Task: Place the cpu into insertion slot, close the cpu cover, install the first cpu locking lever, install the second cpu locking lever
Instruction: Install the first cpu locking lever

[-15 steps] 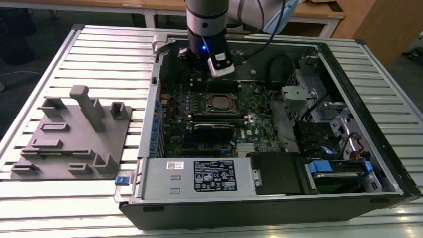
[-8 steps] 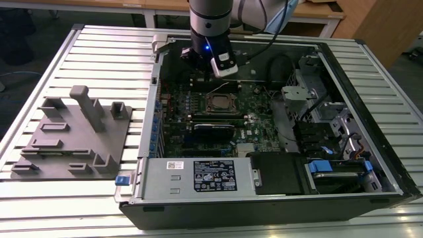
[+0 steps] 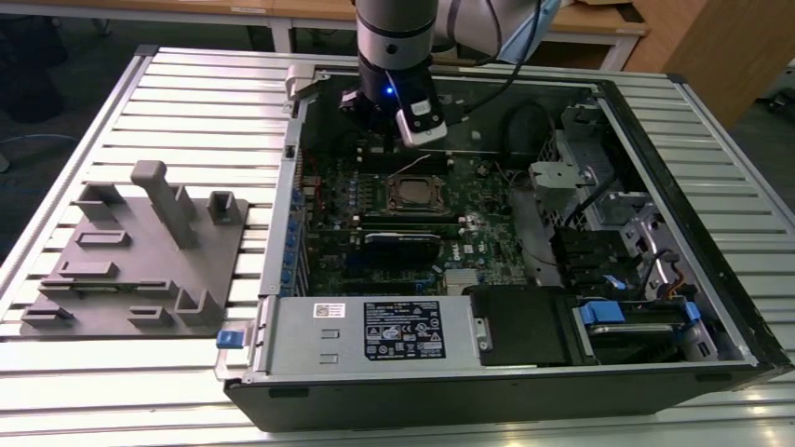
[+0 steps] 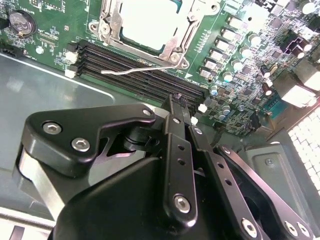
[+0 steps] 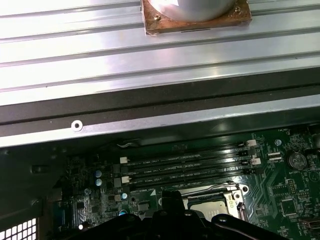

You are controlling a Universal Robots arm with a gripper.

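Note:
The cpu [image 4: 150, 20] lies flat in the insertion slot [image 3: 416, 193] on the green board, its silver top showing. The cpu cover [image 4: 111, 22], a silver frame, lies down around it. One thin locking lever [image 4: 131, 70] stands free of the socket, over the memory slots; in the exterior view it sticks up as a thin wire [image 3: 414, 166]. My gripper [image 4: 177, 99] hangs a little above the memory slots beside the socket, shut with nothing between its fingers. In the exterior view the gripper [image 3: 370, 130] is just beyond the socket, near the case's far wall. The socket [image 5: 212, 202] shows in the first wrist view.
The open computer case [image 3: 279, 233] lies on a slatted metal table. A grey fixture plate [image 3: 137, 251] sits at the exterior view's left. The power supply [image 3: 372, 331] is at the near side, drive bays [image 3: 621, 233] at the right. Memory slots [image 4: 140, 65] run beside the socket.

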